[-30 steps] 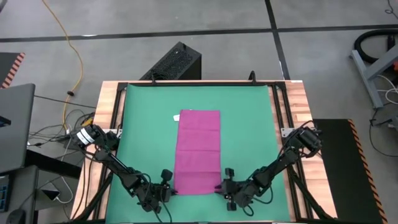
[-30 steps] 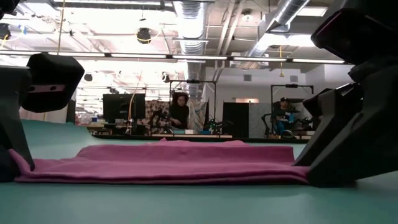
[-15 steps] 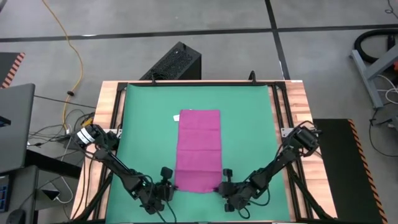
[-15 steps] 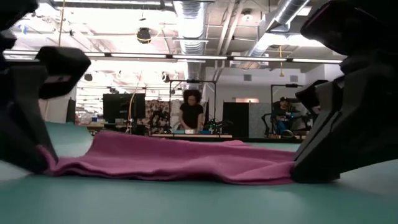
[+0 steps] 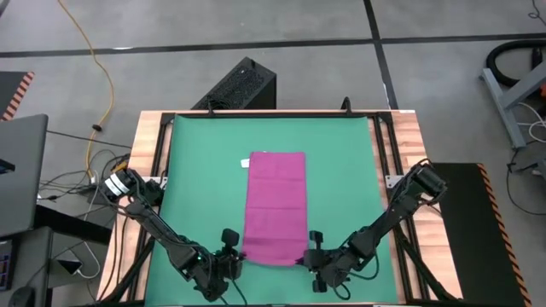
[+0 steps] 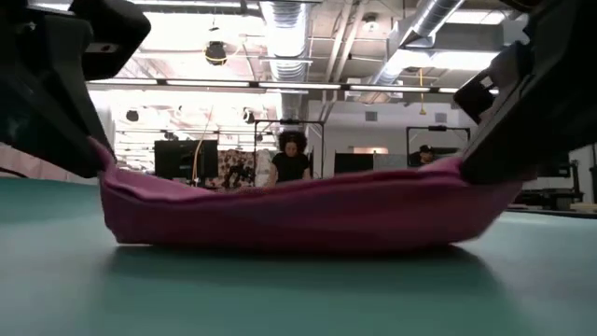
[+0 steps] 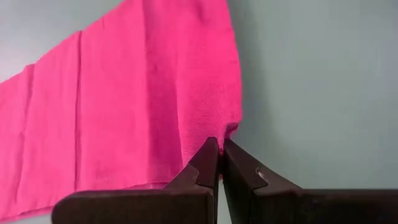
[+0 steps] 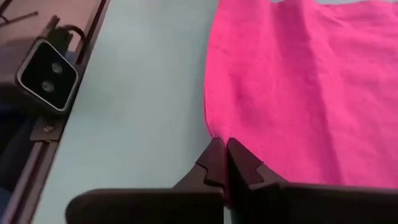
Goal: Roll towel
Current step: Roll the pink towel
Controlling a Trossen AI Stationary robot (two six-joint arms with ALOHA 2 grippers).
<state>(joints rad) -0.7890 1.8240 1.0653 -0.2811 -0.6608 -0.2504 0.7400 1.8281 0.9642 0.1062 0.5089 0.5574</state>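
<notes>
Robotics lab, exposed ducts (image 6: 284, 23), workstations (image 6: 187, 163)

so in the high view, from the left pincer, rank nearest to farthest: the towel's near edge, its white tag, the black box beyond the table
1. The towel's near edge: pinched at its corner in the left pincer, at the mat's near side.
2. The white tag: at the towel's far left corner, mid-mat.
3. The black box: on the floor past the table's far edge.
</notes>
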